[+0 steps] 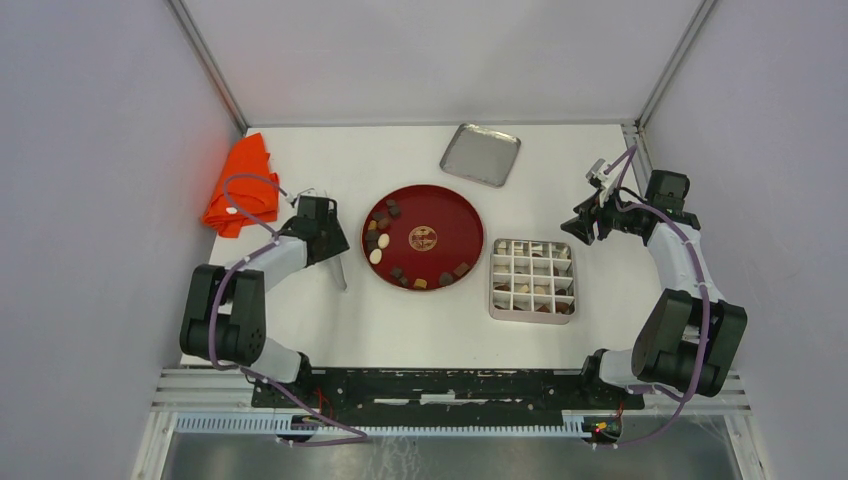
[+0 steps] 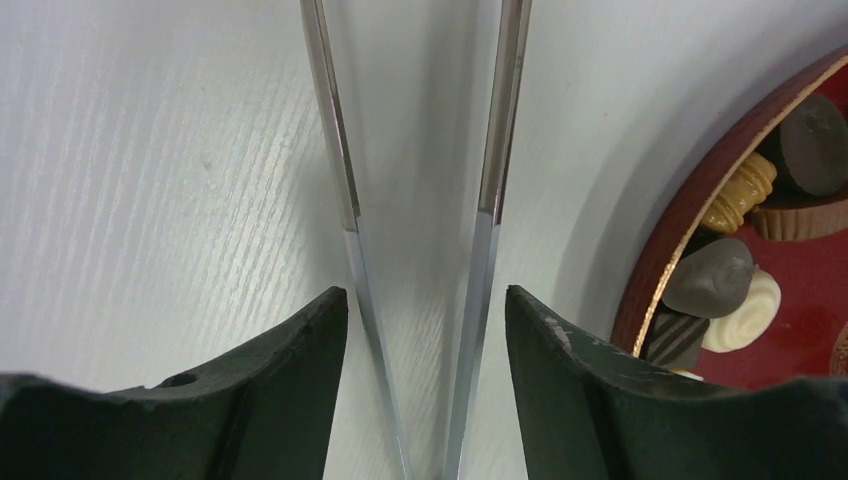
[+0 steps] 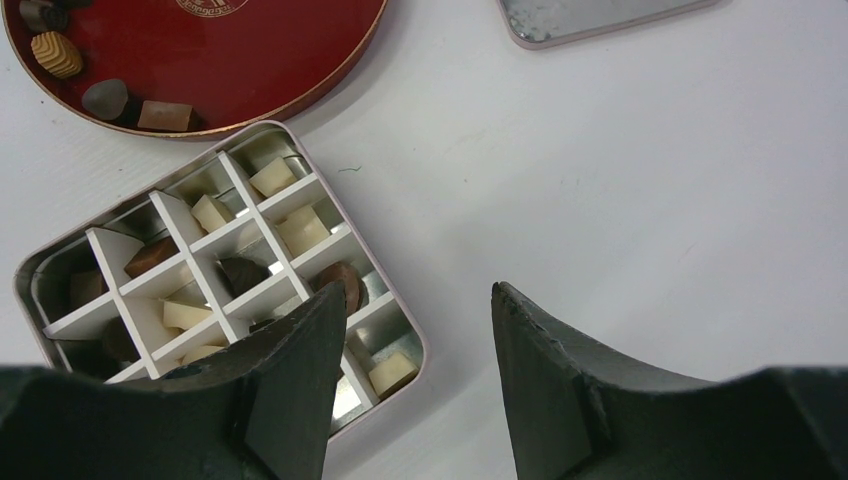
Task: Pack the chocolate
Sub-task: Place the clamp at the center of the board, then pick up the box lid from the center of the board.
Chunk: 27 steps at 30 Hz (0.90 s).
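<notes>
Several small chocolates (image 1: pixel 383 241), dark brown, tan and cream-white, lie on the round red plate (image 1: pixel 440 215) at the table's middle. Some show at the right of the left wrist view (image 2: pixel 715 275). More pieces (image 3: pixel 300 230) sit in cells of the divided tin box (image 1: pixel 492 290) to the plate's right. My left gripper (image 1: pixel 332 255) is just left of the plate, open. Its fingers straddle the metal tongs (image 2: pixel 490 150) on the table, and a thin gap shows at the right finger. My right gripper (image 1: pixel 582 228) is open and empty, above bare table beside the box's right edge (image 3: pixel 346 226).
The box's flat metal lid (image 1: pixel 481 154) lies behind the plate, towards the right. An orange cloth (image 1: pixel 240 185) is bunched at the far left by the wall. White walls enclose the table on three sides.
</notes>
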Tool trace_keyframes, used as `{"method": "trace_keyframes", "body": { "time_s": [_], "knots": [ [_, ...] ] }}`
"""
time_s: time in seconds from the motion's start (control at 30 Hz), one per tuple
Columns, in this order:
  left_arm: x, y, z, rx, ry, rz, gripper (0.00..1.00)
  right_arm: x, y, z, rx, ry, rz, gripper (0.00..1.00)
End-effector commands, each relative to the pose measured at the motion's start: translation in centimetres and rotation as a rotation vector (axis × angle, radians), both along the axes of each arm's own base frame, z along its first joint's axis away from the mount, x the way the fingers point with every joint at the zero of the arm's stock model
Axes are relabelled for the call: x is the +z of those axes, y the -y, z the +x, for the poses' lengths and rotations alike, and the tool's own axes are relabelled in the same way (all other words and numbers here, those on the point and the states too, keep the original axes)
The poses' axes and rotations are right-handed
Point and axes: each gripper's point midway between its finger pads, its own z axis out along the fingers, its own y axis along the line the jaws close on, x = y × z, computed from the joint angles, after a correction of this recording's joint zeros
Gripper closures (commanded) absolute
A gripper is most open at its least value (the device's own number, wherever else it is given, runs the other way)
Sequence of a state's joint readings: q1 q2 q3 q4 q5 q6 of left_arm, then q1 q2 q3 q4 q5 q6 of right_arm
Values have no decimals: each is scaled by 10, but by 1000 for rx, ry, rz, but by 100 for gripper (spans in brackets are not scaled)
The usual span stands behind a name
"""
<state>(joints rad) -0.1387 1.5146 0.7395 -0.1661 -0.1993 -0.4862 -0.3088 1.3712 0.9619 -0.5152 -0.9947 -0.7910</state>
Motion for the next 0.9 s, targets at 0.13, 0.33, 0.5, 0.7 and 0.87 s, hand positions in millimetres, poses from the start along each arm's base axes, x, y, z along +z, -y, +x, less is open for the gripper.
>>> {"method": "trace_keyframes", "body": {
  "time_s": [0.13, 0.33, 0.5, 0.7, 0.87],
  "knots": [
    [69, 17, 2, -52, 152, -107, 17, 13, -3, -2, 45, 65, -10, 38],
    [128, 40, -14, -196, 293, -198, 17, 20, -11, -5, 102, 132, -18, 39],
    [199, 63, -25, -347, 492, -280, 15, 38, -15, 12, 94, 237, -139, 36],
    [289, 106, -42, -531, 719, -514, 4, 59, -41, 25, 229, 273, -20, 2],
    [322, 130, -55, -627, 780, -701, 0, 54, -68, 71, 270, 186, -209, 3]
  ]
}}
